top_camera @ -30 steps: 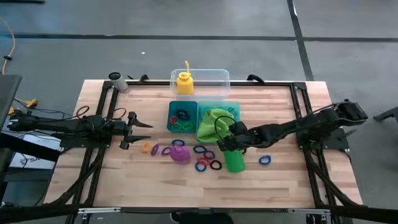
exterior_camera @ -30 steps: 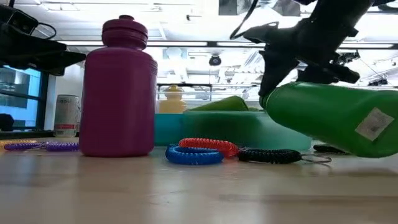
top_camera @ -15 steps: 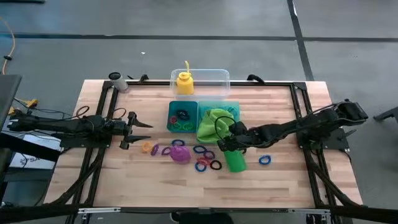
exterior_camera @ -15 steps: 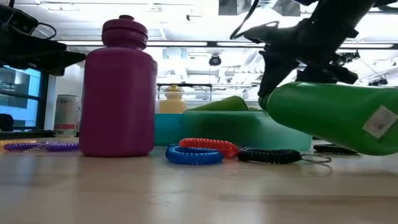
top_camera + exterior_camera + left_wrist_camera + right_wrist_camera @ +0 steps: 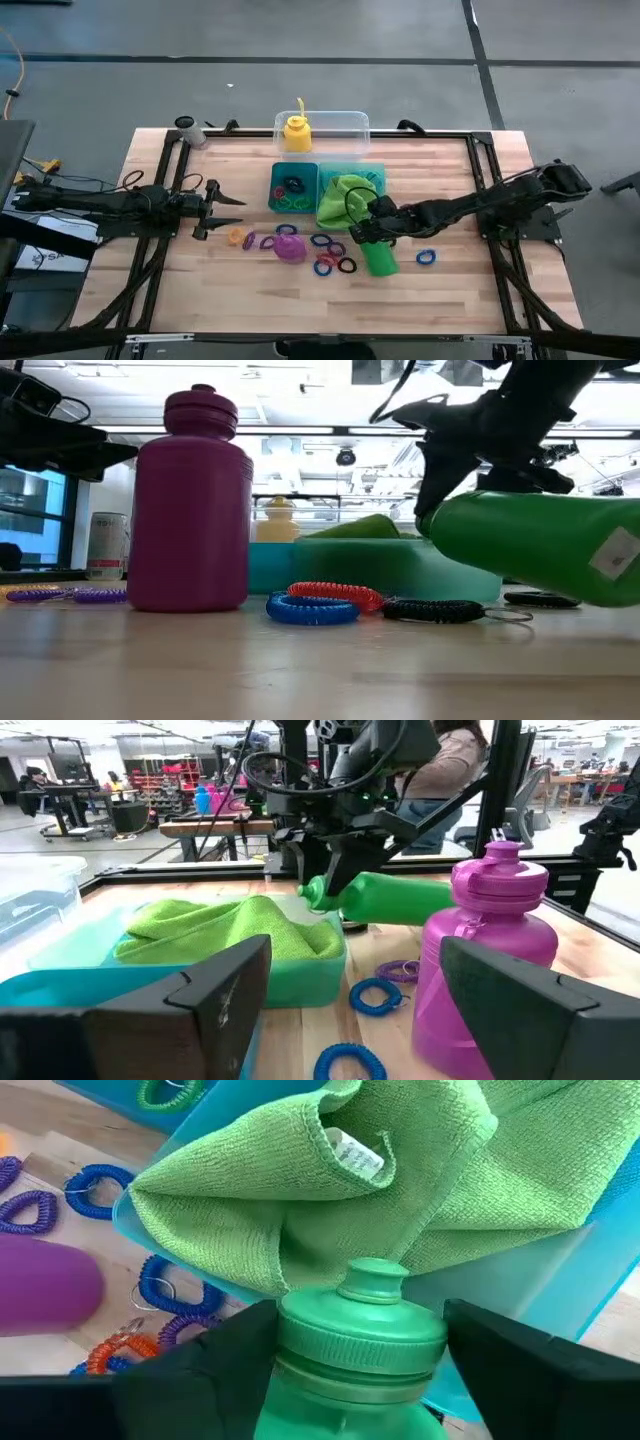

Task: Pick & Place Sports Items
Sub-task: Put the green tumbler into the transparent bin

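A green bottle (image 5: pixel 380 262) lies slanted near the table's middle, its cap toward the teal two-part tray (image 5: pixel 275 190). My right gripper (image 5: pixel 362 232) is shut on its cap end. A lime-green cloth (image 5: pixel 340 198) fills the tray's right half, and rings lie in the left half. A purple bottle (image 5: pixel 290 247) stands upright on its base beside several coil rings (image 5: pixel 330 260). A yellow bottle (image 5: pixel 296 132) stands in the clear tub (image 5: pixel 345 125). My left gripper (image 5: pixel 240 203) waits open at the table's left, level. My right gripper has the green bottle's ribbed collar just below the cap (image 5: pixel 360 1335) between its two fingers (image 5: pixel 245 1350), one on each side. The fingers slant down from the table's right and lie across the neck. The cap end (image 5: pixel 440 525) is raised; the base runs out of the low view.
A lone blue ring (image 5: pixel 426 257) lies to the right of the green bottle. A small can (image 5: pixel 186 127) stands at the far left corner. Black frame rails run along the table's left and right sides. Bare wood shows toward the near edge.
The green bottle has shifted a little in my right gripper. In the low view its white label has moved toward the base end, while the cap end stays where it was. Both arms have kept their places.
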`<state>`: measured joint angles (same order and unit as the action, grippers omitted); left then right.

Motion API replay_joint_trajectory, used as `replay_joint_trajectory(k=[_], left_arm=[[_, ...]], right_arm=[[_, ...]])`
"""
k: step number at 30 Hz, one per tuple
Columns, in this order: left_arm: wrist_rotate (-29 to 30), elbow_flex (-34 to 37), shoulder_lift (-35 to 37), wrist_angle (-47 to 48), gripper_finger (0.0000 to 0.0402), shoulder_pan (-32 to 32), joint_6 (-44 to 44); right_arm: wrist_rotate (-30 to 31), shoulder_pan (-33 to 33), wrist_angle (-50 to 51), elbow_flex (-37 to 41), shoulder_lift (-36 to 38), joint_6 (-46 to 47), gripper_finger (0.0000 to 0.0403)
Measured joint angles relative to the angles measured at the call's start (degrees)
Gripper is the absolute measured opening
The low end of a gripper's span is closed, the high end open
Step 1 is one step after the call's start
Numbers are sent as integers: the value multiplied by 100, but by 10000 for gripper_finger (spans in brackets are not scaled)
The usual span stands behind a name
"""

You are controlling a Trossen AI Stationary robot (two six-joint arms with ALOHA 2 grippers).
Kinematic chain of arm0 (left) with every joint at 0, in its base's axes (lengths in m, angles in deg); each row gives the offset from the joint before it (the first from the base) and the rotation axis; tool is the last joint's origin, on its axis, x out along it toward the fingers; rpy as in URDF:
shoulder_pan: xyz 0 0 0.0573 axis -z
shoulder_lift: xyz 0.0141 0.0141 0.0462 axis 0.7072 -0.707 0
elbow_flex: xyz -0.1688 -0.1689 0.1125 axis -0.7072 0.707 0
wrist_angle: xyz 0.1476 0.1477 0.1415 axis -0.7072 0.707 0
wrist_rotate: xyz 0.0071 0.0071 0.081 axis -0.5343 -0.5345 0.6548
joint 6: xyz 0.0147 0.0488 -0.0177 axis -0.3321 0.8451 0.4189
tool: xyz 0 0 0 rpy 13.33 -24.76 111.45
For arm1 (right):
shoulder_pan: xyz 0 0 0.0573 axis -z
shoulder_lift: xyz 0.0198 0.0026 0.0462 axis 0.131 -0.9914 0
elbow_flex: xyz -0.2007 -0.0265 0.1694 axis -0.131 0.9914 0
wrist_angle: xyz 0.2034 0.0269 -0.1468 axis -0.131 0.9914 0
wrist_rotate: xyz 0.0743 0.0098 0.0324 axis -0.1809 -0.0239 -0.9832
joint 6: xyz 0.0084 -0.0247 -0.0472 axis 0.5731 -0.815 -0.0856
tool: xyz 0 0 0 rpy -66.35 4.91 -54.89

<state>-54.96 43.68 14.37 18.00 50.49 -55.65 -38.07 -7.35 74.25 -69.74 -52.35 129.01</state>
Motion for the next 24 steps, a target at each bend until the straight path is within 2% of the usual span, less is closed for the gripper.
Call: replay_joint_trajectory(k=[7,13,19,24], left_arm=[[1,-1,-1,-1,236,1,1],[1,-1,-2,0,236,0,1],[1,1,-2,0,236,0,1],[-1,-1,-2,0,236,2,1]], right_arm=[[-93,2,31,28,-36,-13,268],[-81,-2,-15,20,-25,-26,292],[-70,-2,-21,14,-19,-91,284],[-70,-2,-29,10,-16,-157,243]])
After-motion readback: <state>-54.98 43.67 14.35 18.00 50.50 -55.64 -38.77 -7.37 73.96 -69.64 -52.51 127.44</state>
